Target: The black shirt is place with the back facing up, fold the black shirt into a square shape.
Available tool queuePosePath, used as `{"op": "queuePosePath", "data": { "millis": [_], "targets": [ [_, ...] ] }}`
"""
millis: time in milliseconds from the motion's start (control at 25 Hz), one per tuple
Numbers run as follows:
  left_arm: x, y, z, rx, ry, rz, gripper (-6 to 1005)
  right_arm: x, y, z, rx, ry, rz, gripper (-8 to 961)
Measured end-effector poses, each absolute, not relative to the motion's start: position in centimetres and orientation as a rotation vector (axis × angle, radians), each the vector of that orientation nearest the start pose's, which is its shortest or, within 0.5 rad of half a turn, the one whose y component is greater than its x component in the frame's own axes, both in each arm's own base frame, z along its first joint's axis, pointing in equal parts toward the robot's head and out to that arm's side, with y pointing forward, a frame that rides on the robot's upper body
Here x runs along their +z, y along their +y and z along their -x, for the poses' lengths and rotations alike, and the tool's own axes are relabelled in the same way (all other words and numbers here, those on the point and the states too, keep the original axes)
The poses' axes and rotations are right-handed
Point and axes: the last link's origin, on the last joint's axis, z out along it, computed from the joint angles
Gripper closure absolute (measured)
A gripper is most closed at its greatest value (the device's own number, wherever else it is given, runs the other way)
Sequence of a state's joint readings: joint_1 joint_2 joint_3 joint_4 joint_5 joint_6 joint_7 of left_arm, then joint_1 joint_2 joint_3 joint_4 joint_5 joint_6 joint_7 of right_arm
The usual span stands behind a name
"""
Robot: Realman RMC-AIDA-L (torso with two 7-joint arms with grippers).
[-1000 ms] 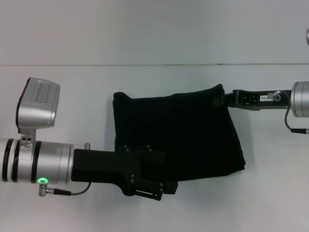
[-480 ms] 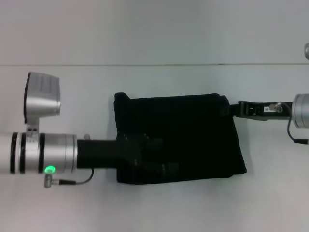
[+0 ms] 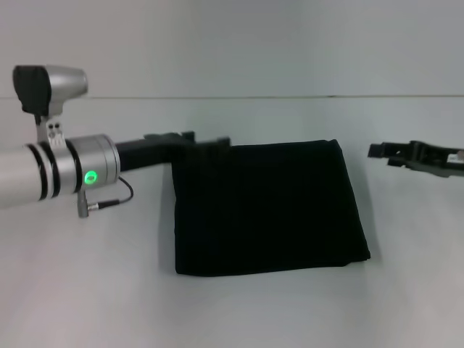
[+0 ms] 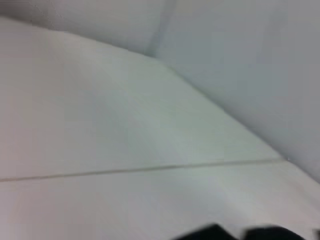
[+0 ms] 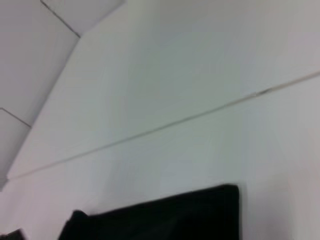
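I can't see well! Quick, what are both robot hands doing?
Left gripper: at the black shirt's far left corner; cannot be told.
Right gripper: off the shirt, holding nothing; cannot be told.

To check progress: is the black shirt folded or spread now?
Folded: the black shirt lies as one compact, roughly square block, with no sleeves or neckline showing.

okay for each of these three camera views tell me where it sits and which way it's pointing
Head view: high on the robot, looking forward and down at the folded black shirt; left claw at its far left corner, right claw off to its right.
Left wrist view: on the left arm, facing table and wall.
Right wrist view: on the right arm, facing the shirt's edge.
Head and right wrist share the shirt.
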State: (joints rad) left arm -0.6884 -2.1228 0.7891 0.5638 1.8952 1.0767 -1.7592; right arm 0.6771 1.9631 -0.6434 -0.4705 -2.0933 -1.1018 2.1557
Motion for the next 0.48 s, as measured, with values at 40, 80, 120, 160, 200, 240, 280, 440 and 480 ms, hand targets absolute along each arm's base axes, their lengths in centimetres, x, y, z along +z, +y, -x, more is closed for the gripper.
{"op": "queuePosePath", "data": {
  "millis": [40, 80, 120, 160, 200, 240, 280, 440, 480],
  "targets": [
    [-3.2, 41.0, 23.1, -0.679, -1.152, 2.322, 112, 3.1, 40.5, -29.8, 0.617, 1.600, 2.065, 443],
    [-3.2, 41.4, 23.3, -0.667, -1.194, 2.282, 113, 3.5, 40.5, -29.8, 0.631, 1.601, 2.062, 414],
    [-3.1, 41.8, 23.5, -0.657, -1.228, 2.248, 113, 3.7, 40.5, -29.8, 0.641, 1.602, 2.060, 384],
    [-3.2, 42.2, 23.8, -0.644, -1.274, 2.203, 114, 3.9, 40.5, -29.8, 0.646, 1.601, 2.056, 354],
    [-3.2, 42.5, 24.1, -0.631, -1.307, 2.168, 114, 4.1, 40.6, -29.9, 0.651, 1.600, 2.054, 324],
    [-3.2, 42.7, 24.4, -0.619, -1.333, 2.143, 115, 4.2, 40.6, -29.8, 0.651, 1.597, 2.054, 295],
    [-3.4, 42.9, 24.7, -0.603, -1.353, 2.121, 116, 4.2, 40.7, -29.7, 0.652, 1.593, 2.056, 265],
    [-4.1, 43.2, 25.4, -0.532, -1.388, 2.064, 118, 4.2, 40.9, -29.4, 0.636, 1.576, 2.074, 194],
    [-4.4, 43.3, 25.4, -0.519, -1.393, 2.056, 118, 4.1, 40.9, -29.4, 0.633, 1.572, 2.079, 177]
  ]
}}
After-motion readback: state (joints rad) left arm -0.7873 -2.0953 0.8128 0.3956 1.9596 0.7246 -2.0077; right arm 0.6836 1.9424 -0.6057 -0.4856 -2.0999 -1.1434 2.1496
